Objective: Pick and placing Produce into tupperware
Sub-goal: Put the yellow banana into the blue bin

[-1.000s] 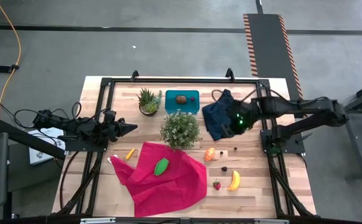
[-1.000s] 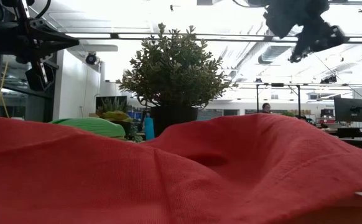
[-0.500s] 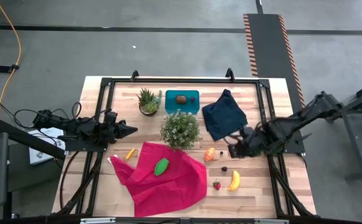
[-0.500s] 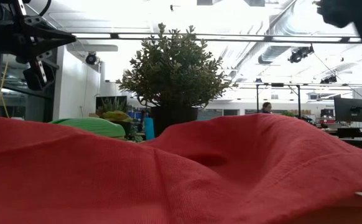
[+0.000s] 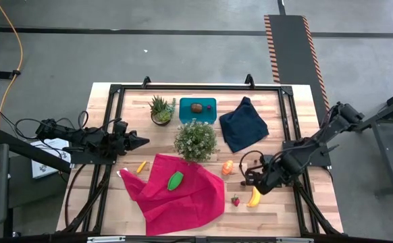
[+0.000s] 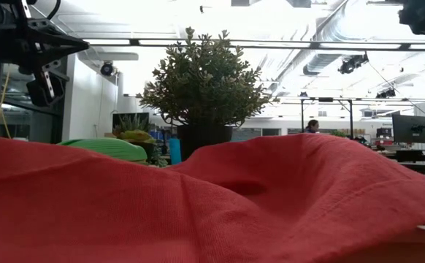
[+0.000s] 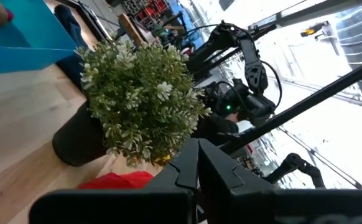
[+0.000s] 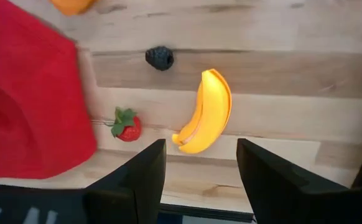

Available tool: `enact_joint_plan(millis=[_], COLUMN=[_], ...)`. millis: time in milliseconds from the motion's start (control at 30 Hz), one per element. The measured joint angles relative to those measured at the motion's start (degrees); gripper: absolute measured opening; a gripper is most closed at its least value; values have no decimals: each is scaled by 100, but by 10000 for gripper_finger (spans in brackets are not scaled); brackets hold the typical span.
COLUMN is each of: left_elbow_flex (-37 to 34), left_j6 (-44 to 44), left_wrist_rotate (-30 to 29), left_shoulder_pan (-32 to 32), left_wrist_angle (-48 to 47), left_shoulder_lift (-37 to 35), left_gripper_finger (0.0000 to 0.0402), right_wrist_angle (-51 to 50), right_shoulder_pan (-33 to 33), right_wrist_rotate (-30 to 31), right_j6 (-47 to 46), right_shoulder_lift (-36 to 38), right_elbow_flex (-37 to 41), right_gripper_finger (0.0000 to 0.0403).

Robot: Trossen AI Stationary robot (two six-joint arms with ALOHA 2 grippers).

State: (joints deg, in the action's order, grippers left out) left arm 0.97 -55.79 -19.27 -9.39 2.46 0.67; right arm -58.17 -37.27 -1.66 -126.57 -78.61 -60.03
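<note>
Tupperware (image 5: 198, 109) is waiting at the table's far edge while I am hovering my right gripper (image 8: 201, 163), fingers about half open, over the banana (image 8: 205, 112) lying beside the strawberry (image 8: 127, 124) (probably light, stiff, slick plastic), aiming across its thick middle.

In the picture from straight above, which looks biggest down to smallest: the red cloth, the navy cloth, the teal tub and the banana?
Largest to smallest in the high view:
1. red cloth
2. navy cloth
3. teal tub, clearly smaller than the navy cloth
4. banana
All lie on the same table, so nearness hardly skews this.
</note>
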Motion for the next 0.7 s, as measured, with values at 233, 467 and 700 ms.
enact_joint_plan(millis=[233,467,700], left_elbow_flex=[0,0,0], left_j6=[-3,-2,-1], left_wrist_rotate=[277,391,585], left_shoulder_pan=[-2,-1,-2], left_wrist_angle=[-22,-46,-60], left_shoulder_lift=[0,0,0], left_gripper_finger=[1,1,1], right_wrist_angle=[364,680,654], right_shoulder_pan=[-151,-156,-332], right_wrist_rotate=[-3,-30,-110], right_j6=[-367,-352,-260], right_shoulder_lift=[-456,-867,-1051], right_elbow_flex=[0,0,0], right_gripper_finger=[188,188,189])
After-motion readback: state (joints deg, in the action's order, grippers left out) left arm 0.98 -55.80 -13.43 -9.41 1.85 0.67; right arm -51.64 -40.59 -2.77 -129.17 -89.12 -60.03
